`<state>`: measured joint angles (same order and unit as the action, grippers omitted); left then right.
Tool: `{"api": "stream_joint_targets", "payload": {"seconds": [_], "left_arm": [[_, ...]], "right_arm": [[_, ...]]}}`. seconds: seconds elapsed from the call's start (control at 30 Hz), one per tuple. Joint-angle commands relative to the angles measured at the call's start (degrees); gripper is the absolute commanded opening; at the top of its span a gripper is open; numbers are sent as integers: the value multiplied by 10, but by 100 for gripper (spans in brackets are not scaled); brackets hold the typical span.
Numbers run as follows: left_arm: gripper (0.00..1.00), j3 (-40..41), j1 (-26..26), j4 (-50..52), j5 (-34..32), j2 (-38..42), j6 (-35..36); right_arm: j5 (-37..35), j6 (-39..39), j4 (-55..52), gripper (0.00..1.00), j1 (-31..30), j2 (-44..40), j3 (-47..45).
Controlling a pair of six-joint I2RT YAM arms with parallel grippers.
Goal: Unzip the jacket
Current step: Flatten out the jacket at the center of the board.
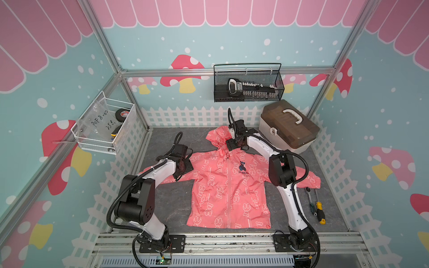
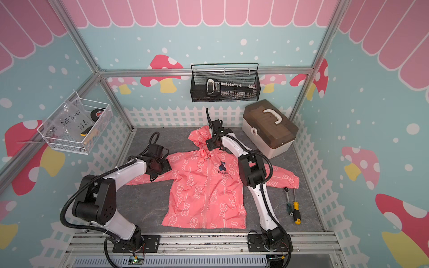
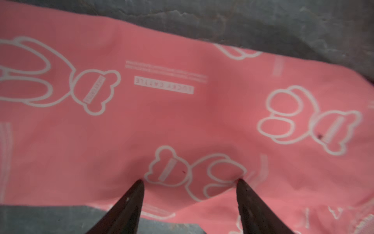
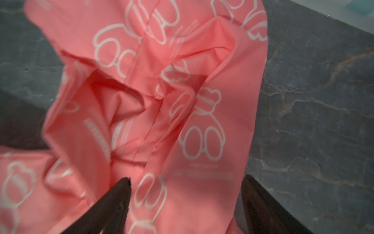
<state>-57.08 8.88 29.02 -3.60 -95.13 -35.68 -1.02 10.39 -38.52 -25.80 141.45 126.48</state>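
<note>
The coral-pink jacket [image 1: 220, 197] [image 2: 197, 197] lies flat and front-up on the grey mat, sleeves spread, hood toward the back. Its zipper [image 1: 228, 185] runs closed down the middle. My left gripper [image 1: 183, 167] [image 3: 190, 182] is open over the left sleeve near the shoulder. Both of its fingertips [image 3: 139, 183] hover above the fabric, with nothing between them. My right gripper [image 1: 232, 145] [image 4: 185, 179] is open over the crumpled hood [image 4: 162, 81] at the collar. Hood cloth lies between its spread jaws, and nothing is pinched.
A brown-lidded toolbox [image 1: 287, 127] stands at the back right. A ratchet [image 1: 310, 199] and a yellow-handled screwdriver [image 1: 320, 210] lie right of the jacket. A black wire basket [image 1: 248, 83] hangs on the back wall and a white one [image 1: 104, 125] on the left.
</note>
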Motion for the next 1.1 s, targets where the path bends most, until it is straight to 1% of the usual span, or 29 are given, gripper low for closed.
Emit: {"api": "stream_joint_targets", "payload": {"seconds": [0.0,0.07,0.13,0.17,0.23,0.33,0.43,0.5,0.6,0.63,0.7,0.8,0.83,0.87,0.93,1.07], "left_arm": [[67,0,-26,-38,35,-17,1],[64,3,-37,-41,30,-22,-4],[60,9,-49,-46,24,-22,-13],[57,14,-53,-50,20,-21,-17],[52,28,-63,-60,15,-14,-30],[49,46,-80,-72,6,-2,-42],[46,64,-99,-81,-5,12,-50],[43,76,-117,-93,-3,19,-58],[42,90,-144,-107,8,22,-65],[42,94,-152,-112,10,22,-67],[41,100,-166,-118,15,23,-69],[41,105,-184,-126,23,27,-72],[42,105,-187,-127,26,30,-72],[44,103,-187,-128,29,32,-71],[53,100,-187,-129,42,35,-70],[65,106,-181,-137,56,44,-85]], "right_arm": [[-39,-38,-80,83,0,70,107],[-56,-44,-97,81,1,107,165],[-70,-43,-97,74,2,131,196],[-77,-40,-95,68,3,136,203],[-85,-28,-83,48,6,138,207],[-96,-14,-71,25,14,133,207],[-90,2,-58,15,26,116,199],[-79,16,-41,11,36,95,180],[-25,42,9,12,54,48,117],[2,54,31,15,63,30,85],[43,83,67,30,82,2,35],[104,107,98,57,104,-22,-15],[122,103,94,61,107,-22,-16],[135,93,89,64,108,-22,-15],[161,68,84,67,108,-21,-14],[189,19,84,69,100,-15,-5]]}}
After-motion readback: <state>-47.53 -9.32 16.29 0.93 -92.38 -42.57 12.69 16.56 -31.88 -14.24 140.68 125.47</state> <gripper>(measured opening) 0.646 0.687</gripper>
